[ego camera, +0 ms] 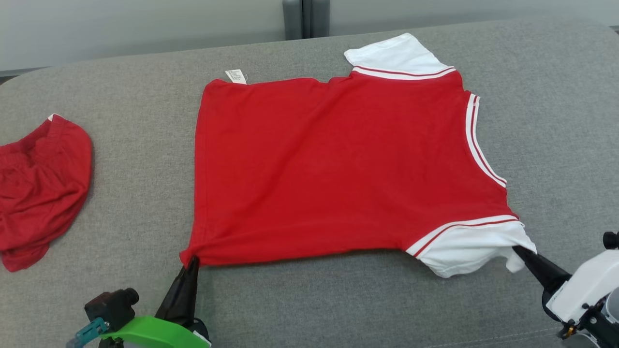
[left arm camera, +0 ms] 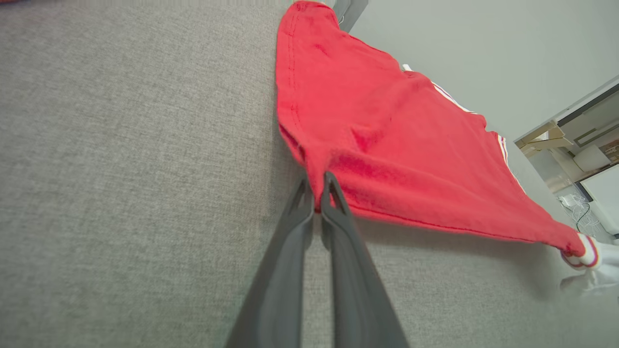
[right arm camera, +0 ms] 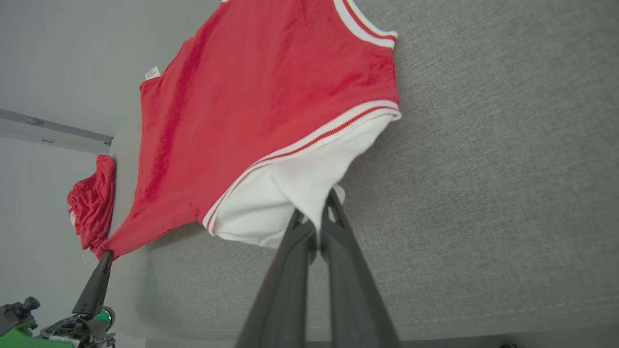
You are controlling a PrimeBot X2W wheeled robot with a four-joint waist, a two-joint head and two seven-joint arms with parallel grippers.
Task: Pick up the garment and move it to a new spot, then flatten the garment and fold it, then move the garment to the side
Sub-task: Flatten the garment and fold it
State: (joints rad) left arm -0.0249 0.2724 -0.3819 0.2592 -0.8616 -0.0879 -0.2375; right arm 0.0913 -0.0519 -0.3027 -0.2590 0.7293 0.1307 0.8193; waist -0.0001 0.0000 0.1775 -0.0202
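Surface: grey woven fabric pad (ego camera: pixel 338 304), spread across most of the frame.
Mid-left: crumpled red cloth with a gathered band (ego camera: pixel 41 188), lying on the pad at the frame's left edge.
Top centre: dark grey upright post (ego camera: pixel 305 18), behind the pad's far edge.
Background: pale plain wall (ego camera: pixel 121 29), along the top.

the garment (ego camera: pixel 338 164) was solid red, with plain white sleeves (ego camera: pixel 396 53) and white bands carrying a thin red stripe at armholes and neckline. its small label (ego camera: pixel 236 76) was white with faint grey print. the counter (ego camera: pixel 121 96) was a heathered grey weave. the crumpled cloth (ego camera: pixel 41 188) was red too. the fingers (left arm camera: pixel 290 270) were dark grey, one wrist cover (ego camera: pixel 154 333) bright green, the other casing (ego camera: pixel 587 285) white.
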